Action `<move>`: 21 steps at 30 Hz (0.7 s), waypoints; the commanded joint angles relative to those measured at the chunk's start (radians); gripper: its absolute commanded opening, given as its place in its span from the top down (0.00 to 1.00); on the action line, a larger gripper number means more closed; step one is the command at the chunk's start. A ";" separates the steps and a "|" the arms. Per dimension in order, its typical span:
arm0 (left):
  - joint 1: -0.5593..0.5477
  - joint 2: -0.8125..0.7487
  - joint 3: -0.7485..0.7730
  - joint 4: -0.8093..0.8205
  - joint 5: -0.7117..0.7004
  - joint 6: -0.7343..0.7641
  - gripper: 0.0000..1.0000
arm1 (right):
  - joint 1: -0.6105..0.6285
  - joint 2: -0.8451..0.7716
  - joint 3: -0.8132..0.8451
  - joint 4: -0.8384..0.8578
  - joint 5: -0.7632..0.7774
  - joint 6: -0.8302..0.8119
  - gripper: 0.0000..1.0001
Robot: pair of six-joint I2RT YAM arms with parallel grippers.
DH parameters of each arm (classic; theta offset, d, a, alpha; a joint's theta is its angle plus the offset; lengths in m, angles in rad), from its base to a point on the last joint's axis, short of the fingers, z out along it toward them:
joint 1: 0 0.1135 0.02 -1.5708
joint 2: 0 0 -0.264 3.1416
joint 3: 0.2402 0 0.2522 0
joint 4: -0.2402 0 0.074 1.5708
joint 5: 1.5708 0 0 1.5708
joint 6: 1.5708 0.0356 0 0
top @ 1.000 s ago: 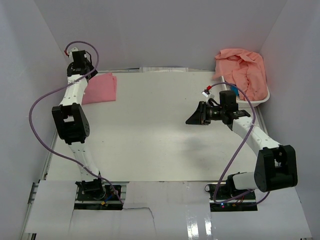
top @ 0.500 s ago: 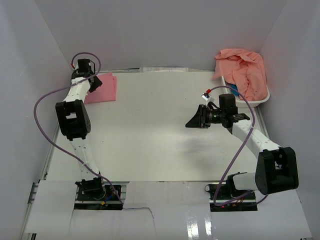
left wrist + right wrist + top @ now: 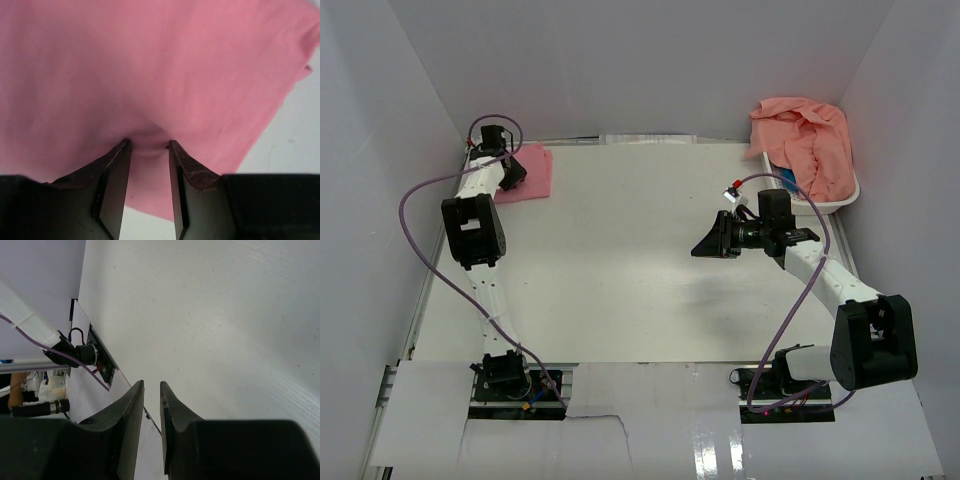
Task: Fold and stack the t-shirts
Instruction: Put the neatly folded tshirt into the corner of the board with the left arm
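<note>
One folded shirt (image 3: 532,175) is laid flat at the far left corner of the desk (image 3: 620,270). It is the only folded item seen, so a stack has barely been begun. The rest of the shirts are heaped in a crumpled pile (image 3: 805,130) in and over the basket (image 3: 838,206) at the far right corner; how many are left there cannot be told.

The left fingers (image 3: 115,175) are set down on the folded shirt, partly apart, with their tips pressed into the cloth and a small pucker raised between them. Whether that pucker is pinched or merely pushed up cannot be told from the wrist view.

The right fingers (image 3: 131,425) are held above bare desk, between the basket and the middle, pointing away from the pile. They are only slightly apart and nothing is carried in them.

The task is judged to be at an early stage: one shirt is done, and the heap is yet to be drawn out, spread, folded and laid on the first one. No shirt is spread out on the desk for folding.
</note>
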 commanded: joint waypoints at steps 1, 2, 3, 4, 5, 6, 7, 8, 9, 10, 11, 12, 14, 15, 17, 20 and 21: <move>0.007 0.023 0.101 -0.002 -0.005 0.014 0.53 | 0.006 -0.018 0.002 0.036 0.000 -0.009 0.74; 0.009 0.031 0.113 -0.006 -0.010 0.016 0.53 | 0.006 -0.015 0.000 0.038 0.000 -0.011 0.74; 0.012 0.048 0.131 -0.008 -0.011 0.017 0.53 | 0.006 -0.012 -0.001 0.038 0.001 -0.015 0.74; 0.015 0.054 0.139 -0.006 -0.014 0.019 0.53 | 0.006 -0.010 0.000 0.036 0.006 -0.018 0.74; 0.015 0.061 0.151 -0.008 -0.017 0.020 0.52 | 0.006 -0.009 0.009 0.032 0.019 -0.023 0.74; 0.026 0.068 0.170 -0.008 -0.013 0.020 0.52 | 0.006 -0.009 0.014 0.019 0.030 -0.029 0.74; 0.032 0.081 0.178 -0.008 0.001 0.019 0.52 | 0.006 -0.012 0.022 0.010 0.044 -0.044 0.74; 0.037 0.086 0.187 -0.009 0.010 0.022 0.52 | 0.006 -0.013 0.029 0.002 0.070 -0.052 0.74; 0.043 0.091 0.194 -0.012 0.013 0.025 0.52 | 0.006 -0.013 0.048 -0.010 0.087 -0.058 0.74; 0.046 0.094 0.199 -0.016 0.004 0.023 0.52 | 0.005 -0.012 0.058 -0.019 0.105 -0.064 0.74; 0.052 0.094 0.201 -0.014 0.004 0.023 0.52 | 0.005 -0.010 0.074 -0.030 0.136 -0.069 0.74; 0.055 0.097 0.204 -0.014 0.006 0.028 0.51 | 0.005 -0.009 0.104 -0.054 0.151 -0.074 0.74; 0.066 0.103 0.211 -0.014 0.001 0.037 0.51 | 0.003 -0.009 0.137 -0.080 0.196 -0.084 0.74; 0.072 0.106 0.213 -0.016 0.001 0.037 0.51 | 0.005 -0.007 0.175 -0.094 0.213 -0.089 0.74; 0.087 0.115 0.213 -0.014 0.013 0.037 0.51 | 0.005 -0.005 0.212 -0.133 0.251 -0.101 0.73; 0.107 0.141 0.225 -0.011 0.055 0.020 0.51 | 0.006 -0.001 0.284 -0.180 0.320 -0.124 0.72; 0.110 0.147 0.233 -0.011 0.064 0.017 0.51 | 0.003 -0.001 0.316 -0.188 0.345 -0.133 0.71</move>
